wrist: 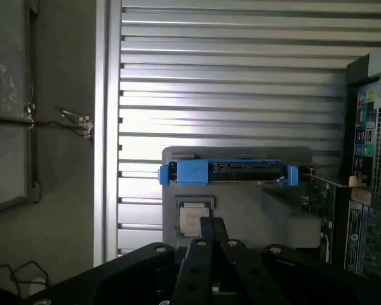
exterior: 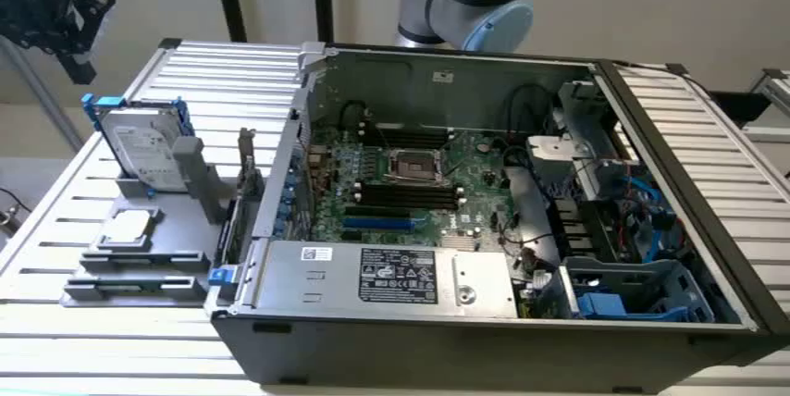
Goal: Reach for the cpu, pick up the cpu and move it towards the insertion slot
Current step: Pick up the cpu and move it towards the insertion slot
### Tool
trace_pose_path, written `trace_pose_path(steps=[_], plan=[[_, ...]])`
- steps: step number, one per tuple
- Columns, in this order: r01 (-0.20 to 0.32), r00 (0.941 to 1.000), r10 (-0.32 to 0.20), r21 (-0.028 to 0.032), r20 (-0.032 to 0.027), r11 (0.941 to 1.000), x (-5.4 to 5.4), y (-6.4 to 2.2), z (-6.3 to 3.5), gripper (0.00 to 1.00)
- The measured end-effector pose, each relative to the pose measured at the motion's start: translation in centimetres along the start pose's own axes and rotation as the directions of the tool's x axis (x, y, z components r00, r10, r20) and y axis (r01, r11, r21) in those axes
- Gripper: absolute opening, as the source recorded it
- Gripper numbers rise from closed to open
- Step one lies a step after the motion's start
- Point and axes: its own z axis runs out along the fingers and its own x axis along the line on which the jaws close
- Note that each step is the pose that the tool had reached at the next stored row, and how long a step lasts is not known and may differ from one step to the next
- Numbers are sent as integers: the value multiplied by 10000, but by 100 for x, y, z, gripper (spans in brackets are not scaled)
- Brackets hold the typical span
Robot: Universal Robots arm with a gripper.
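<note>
The cpu (exterior: 128, 228) is a small silver square chip lying flat on a grey holder (exterior: 136, 262), at the exterior view's left, outside the computer case. In the wrist view the cpu (wrist: 193, 218) sits just beyond my gripper (wrist: 213, 223), whose black fingers meet at the middle with nothing between them. My gripper (exterior: 77, 61) hangs high above the table, well above and behind the holder. The insertion slot (exterior: 417, 167) is a silver-framed socket with a dark centre on the green motherboard inside the open case.
A silver hard drive with blue rails (exterior: 139, 144) stands on edge on the same holder, behind the cpu. The open case wall (exterior: 277, 183) rises between the holder and the motherboard. Black memory slots (exterior: 401, 197), cables and a power supply (exterior: 383, 276) fill the case.
</note>
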Motion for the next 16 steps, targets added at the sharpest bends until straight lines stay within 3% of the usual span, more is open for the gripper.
trace_pose_path(steps=[12,16], plan=[[-1,10000,1,1,-1,10000,0,-1,0,11],[-1,10000,1,0,-1,10000,1,-44,1,11]])
